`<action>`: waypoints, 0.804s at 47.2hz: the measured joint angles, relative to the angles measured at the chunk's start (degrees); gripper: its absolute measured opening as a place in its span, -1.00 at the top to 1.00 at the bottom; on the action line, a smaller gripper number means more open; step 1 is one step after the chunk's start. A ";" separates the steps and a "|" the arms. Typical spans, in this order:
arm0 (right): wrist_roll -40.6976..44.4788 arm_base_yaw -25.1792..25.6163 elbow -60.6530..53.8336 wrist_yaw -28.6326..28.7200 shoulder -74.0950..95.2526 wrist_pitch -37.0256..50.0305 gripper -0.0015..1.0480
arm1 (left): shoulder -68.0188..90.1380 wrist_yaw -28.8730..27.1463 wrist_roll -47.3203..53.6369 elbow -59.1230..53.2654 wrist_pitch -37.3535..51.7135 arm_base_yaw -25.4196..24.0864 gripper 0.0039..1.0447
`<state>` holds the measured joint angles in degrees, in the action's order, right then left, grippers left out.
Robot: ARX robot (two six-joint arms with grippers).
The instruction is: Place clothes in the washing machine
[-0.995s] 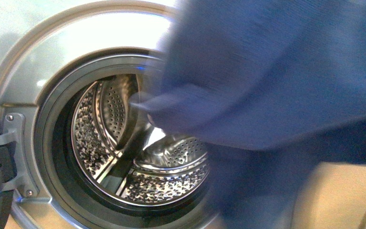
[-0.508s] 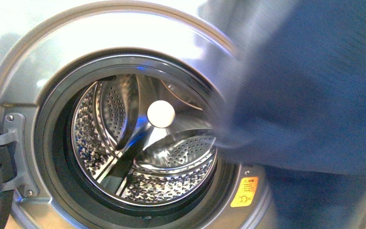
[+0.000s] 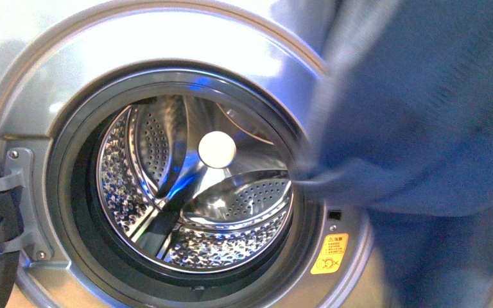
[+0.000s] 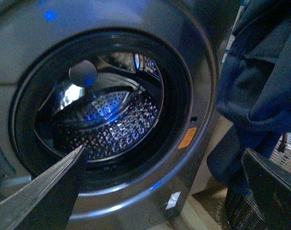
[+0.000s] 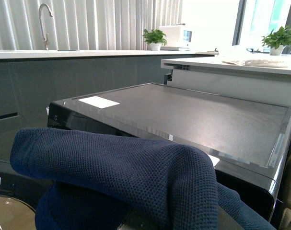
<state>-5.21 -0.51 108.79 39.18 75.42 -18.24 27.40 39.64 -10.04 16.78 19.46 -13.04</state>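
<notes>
A: Presently the clothes (image 3: 423, 128) hang right of the porthole (image 3: 192, 186), outside the washing machine (image 3: 167, 38). We judge they are raised to clear the gasket (image 3: 77, 212).
B: Agreed. Left end effector (image 4: 162, 158) is empty, fingers apart, held aside. Right end effector is buried under fabric, which it is gripping.

Illegible yellow sticker (image 3: 329, 253) on washing machine (image 3: 167, 38)

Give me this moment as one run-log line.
clothes: hanging right of drum opening, outside | washing machine: open, drum empty | left gripper: open, empty | right gripper: under fabric, gripping it
</notes>
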 joint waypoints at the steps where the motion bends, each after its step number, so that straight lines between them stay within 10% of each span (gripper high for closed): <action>1: 0.00 0.00 0.00 0.00 0.00 0.00 0.93 | 0.94 -0.15 0.24 1.18 0.22 0.46 -0.88; 38: -0.02 0.00 0.00 -0.02 0.00 0.00 0.93 | 40.02 20.55 6.99 41.38 2.75 23.12 -0.88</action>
<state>-5.23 -0.51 108.79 39.16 75.42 -18.24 67.42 60.18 -3.05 58.15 22.22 10.09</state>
